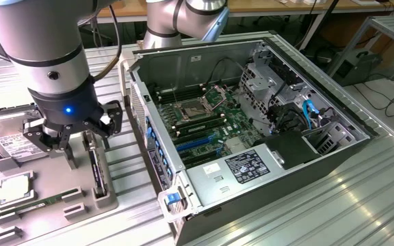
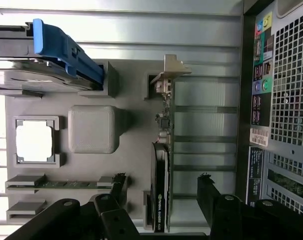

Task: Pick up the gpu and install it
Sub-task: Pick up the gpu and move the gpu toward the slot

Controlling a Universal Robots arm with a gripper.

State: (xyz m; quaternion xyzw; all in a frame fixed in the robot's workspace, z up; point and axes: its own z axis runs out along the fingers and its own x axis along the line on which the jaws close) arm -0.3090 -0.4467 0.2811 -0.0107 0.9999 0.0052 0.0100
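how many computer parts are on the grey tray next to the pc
4: a hard drive at the tray's far end, a square chip next, then a memory stick, and a graphics card on edge below the open gripper. The arm may hide others.

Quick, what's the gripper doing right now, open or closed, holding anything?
Gripper: open, holding nothing, straddling the graphics card that stands on edge in the gray tray.

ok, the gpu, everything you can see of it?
The gpu is a thin dark card standing on edge in a slot of the grey holder, beside the open computer case. Silvery bracket at one short end, black cooler block on one face. The open gripper straddles it without touching.
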